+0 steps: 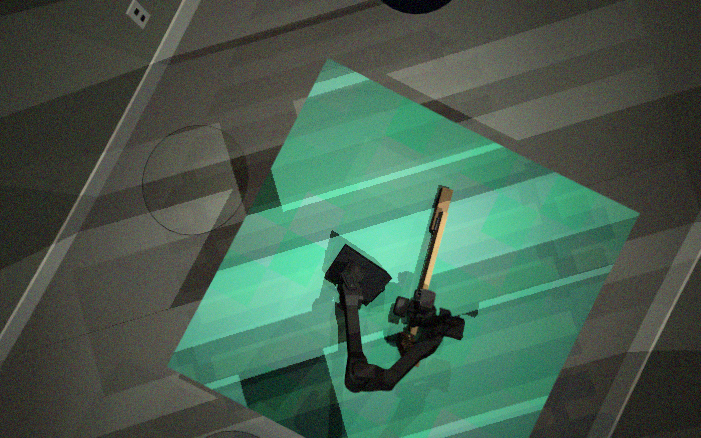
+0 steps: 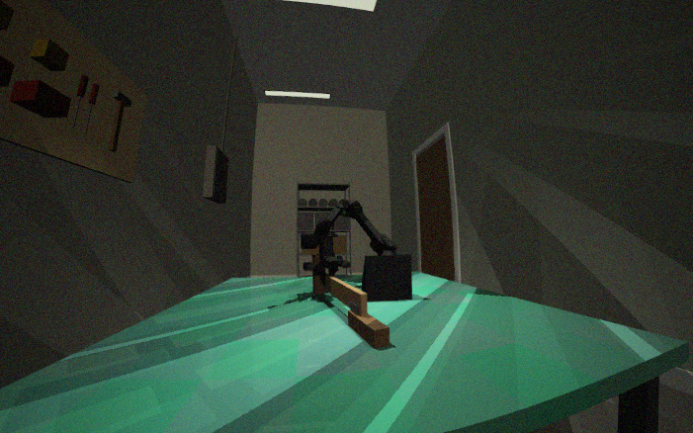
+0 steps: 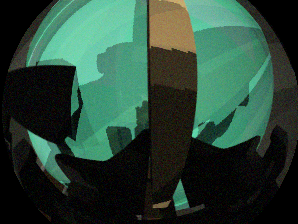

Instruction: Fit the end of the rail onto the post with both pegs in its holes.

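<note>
The long wooden rail (image 1: 430, 255) (image 2: 350, 295) (image 3: 169, 63) runs across the green table (image 1: 532, 261) (image 2: 230, 365). Its far end sits at the low footboard block (image 1: 445, 192) (image 2: 371, 328). My gripper (image 1: 419, 311) (image 2: 325, 267) (image 3: 158, 132) is shut on the rail close to its near end and holds that end off the table. In the wrist view the rail fills the middle, with a dark finger on each side. The short post (image 1: 405, 342) (image 2: 318, 285) stands just beyond the rail's near end, mostly hidden by my arm. The pegs and holes are hidden.
The robot's dark base box (image 1: 357, 272) (image 2: 387, 277) stands on the table beside the rail. The table's edges show in the top and exterior views. A tool board (image 2: 42, 91) hangs on the left wall, and a door (image 2: 435, 215) is at the back.
</note>
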`<action>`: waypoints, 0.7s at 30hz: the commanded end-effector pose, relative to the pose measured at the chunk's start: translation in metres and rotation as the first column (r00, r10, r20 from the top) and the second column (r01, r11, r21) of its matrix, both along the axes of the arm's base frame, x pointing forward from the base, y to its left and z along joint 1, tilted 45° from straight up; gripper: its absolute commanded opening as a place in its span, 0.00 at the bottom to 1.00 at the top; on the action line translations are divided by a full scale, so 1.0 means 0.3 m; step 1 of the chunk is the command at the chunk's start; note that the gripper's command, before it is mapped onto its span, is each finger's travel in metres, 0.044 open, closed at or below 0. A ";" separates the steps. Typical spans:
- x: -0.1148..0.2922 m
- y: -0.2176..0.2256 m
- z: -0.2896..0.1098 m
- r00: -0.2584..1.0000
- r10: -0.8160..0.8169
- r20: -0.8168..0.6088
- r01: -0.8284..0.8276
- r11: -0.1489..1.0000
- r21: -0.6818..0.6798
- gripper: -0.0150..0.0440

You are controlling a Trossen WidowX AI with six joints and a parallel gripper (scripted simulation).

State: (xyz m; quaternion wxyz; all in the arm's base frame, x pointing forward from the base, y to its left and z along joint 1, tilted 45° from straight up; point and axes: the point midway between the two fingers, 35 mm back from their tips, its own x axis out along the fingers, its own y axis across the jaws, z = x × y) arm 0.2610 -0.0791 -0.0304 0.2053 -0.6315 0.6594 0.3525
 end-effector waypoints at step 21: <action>0.013 -0.014 0.029 1.000 0.008 0.009 -0.008 1.000 0.000 0.25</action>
